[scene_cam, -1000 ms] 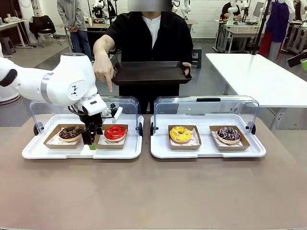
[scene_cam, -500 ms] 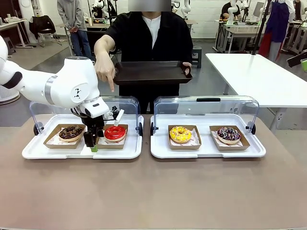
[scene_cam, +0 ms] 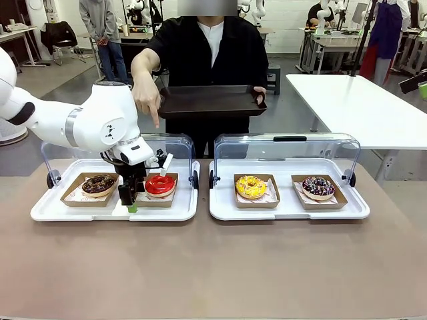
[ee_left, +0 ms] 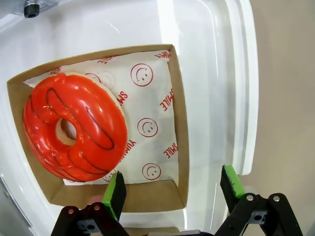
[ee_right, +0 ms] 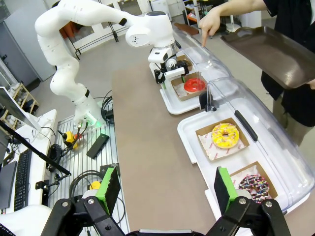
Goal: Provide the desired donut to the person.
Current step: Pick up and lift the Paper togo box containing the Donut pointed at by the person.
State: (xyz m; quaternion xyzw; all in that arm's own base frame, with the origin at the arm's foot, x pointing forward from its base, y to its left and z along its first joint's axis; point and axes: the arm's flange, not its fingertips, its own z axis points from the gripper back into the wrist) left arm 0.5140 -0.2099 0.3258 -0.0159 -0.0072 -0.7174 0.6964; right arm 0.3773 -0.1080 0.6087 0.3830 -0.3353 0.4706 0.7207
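Note:
The person (scene_cam: 213,53) stands across the table, pointing a finger (scene_cam: 153,122) down toward the left white tray (scene_cam: 47,210) and holding a dark serving tray (scene_cam: 210,101) in the other hand. A red glazed donut (scene_cam: 160,184) lies in a cardboard boat on that tray. My left gripper (scene_cam: 131,200) hangs low just left of it, between it and a chocolate donut (scene_cam: 99,183). In the left wrist view the red donut (ee_left: 74,128) sits upper left, and my left gripper (ee_left: 173,189) is open across the boat's near edge (ee_left: 147,194). My right gripper (ee_right: 166,191) is open, high above the table.
The right white tray (scene_cam: 287,212) holds a yellow donut (scene_cam: 251,186) and a dark sprinkled donut (scene_cam: 318,187). Clear lids (scene_cam: 287,143) stand raised behind both trays. Bare brown tabletop (scene_cam: 213,267) spreads in front. A white table (scene_cam: 360,107) stands at the back right.
My left arm has shifted a little to the right, bringing its open gripper closer to the red donut's boat. The person's pointing hand stays in place.

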